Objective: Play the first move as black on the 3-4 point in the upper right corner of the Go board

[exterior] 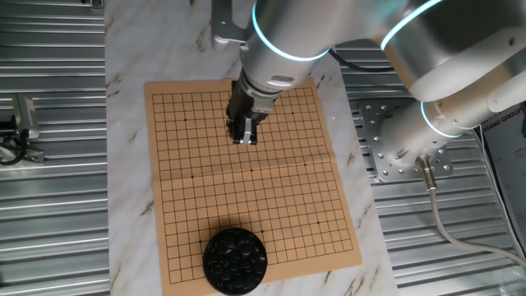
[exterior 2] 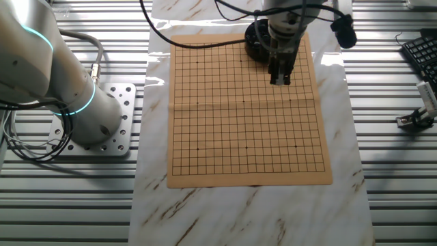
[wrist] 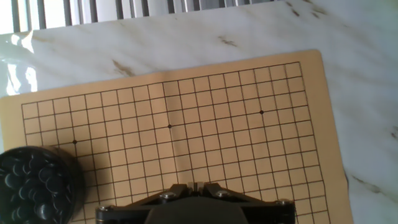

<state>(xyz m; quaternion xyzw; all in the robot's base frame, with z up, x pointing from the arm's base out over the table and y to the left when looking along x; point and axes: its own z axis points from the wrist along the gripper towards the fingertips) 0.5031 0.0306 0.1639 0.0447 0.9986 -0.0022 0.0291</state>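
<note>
Gripper (exterior: 243,138) hung over Go board (exterior: 246,238), over the half away from black bowl (exterior: 235,261). Fingers (wrist: 186,189) pressed together, narrow; can't tell if stone pinched between them. Bowl full of glossy black stones (wrist: 31,180), sat on board's edge, near left in hand view. No stone seen on grid. Board lay on marble-pattern sheet (exterior 2: 239,212) over ribbed metal table (exterior 2: 68,205).

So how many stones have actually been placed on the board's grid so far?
0. The tan wooden Go board shows bare grid lines in all views. All black stones sit in the round black bowl at its edge. The hand may hide a few intersections.
</note>
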